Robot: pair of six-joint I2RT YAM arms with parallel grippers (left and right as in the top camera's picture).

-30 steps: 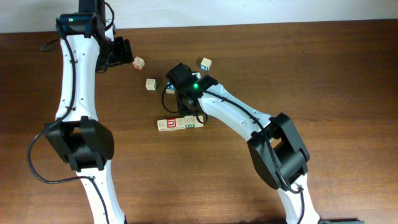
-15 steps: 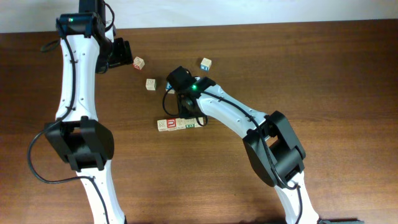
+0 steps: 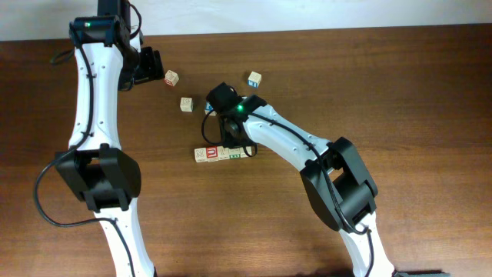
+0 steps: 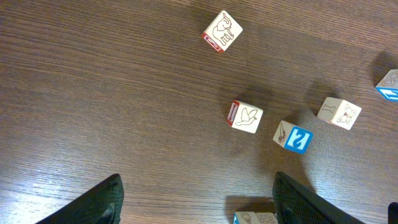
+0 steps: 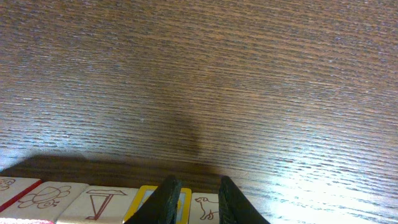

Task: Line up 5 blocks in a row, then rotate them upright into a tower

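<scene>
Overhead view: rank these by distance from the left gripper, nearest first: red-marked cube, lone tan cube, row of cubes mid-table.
1. The red-marked cube: right beside the left gripper, near the table's far edge, just off its open jaws.
2. The tan cube: a step farther, toward the table's middle.
3. The row of cubes: clearly farthest, mid-table.

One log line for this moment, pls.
left jaws: open, empty, near loose blocks | right jaws: nearly closed, down at block row, grip unclear
</scene>
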